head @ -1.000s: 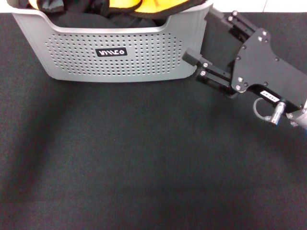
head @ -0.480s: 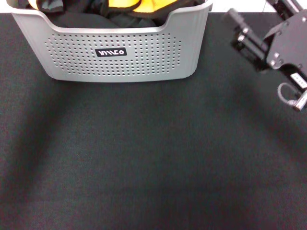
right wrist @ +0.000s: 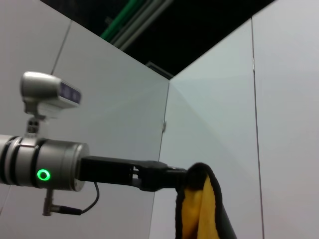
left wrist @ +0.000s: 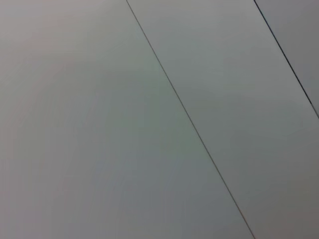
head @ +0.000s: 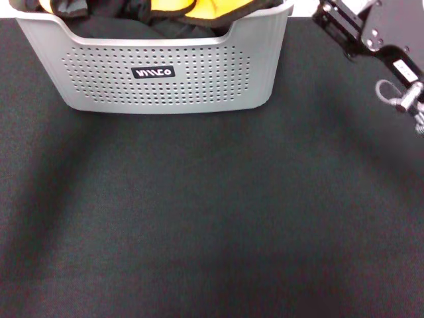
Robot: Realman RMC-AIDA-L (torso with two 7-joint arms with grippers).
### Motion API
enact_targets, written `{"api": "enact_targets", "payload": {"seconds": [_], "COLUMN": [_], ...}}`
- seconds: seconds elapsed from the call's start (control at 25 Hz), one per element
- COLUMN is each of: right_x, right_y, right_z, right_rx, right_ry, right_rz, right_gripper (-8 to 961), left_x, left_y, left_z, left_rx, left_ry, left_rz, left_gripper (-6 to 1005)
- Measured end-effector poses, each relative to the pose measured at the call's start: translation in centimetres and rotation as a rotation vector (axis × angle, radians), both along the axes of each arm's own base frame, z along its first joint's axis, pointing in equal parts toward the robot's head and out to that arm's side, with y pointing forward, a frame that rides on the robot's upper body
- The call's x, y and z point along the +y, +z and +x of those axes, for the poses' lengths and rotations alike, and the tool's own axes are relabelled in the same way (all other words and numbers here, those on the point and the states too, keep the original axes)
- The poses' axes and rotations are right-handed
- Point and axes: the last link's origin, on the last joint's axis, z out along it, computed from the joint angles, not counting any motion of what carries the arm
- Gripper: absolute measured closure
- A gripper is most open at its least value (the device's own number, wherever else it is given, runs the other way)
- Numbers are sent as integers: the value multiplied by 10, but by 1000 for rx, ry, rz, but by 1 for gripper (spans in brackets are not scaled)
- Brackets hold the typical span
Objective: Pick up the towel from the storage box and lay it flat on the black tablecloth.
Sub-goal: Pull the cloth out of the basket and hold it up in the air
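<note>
Left gripper (right wrist: 187, 178) pinches a corner of the plush orange-yellow towel (right wrist: 197, 211), which is bunched in the perforated grey plastic storage box (head: 159, 93) at top of frame. That thin grip may slip over the flat black tablecloth (head: 212, 218). Right gripper (head: 339, 23), upper right, state unclear.

A lab-like test booth: plain grey wall panels (right wrist: 209, 124), black tablecloth (head: 212, 218).

**Left wrist view: plain grey panels**

A pale grey flat surface (left wrist: 124, 149) fills the frame. A thin dark seam (left wrist: 189, 119) runs diagonally from the top edge, left of centre, down to the bottom edge at lower right. A second seam (left wrist: 289, 59) crosses the upper right corner, roughly parallel.
</note>
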Motion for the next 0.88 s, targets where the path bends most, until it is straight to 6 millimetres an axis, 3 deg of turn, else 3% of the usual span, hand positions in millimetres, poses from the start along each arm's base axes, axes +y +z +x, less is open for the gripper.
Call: {"api": "enact_targets", "payload": {"seconds": [0.16, 0.44, 0.64, 0.88], "right_x": [12, 16, 15, 14], "right_y": [-3, -6, -8, -8], "right_z": [-2, -3, -3, -3], "right_rx": [-13, -26, -34, -34], "right_ry": [-16, -26, -24, -16], "right_rz": [-54, -70, -78, -80], "right_gripper": [292, 347, 570, 686], "left_x": [1, 1, 0, 0], "left_y": [-1, -4, -6, -6], "left_z": [-1, -1, -1, -3], "left_rx": [4, 1, 1, -6], "left_ry": [1, 2, 0, 5], "left_rz": [-3, -14, -20, -26], "left_gripper": [997, 997, 996, 996]}}
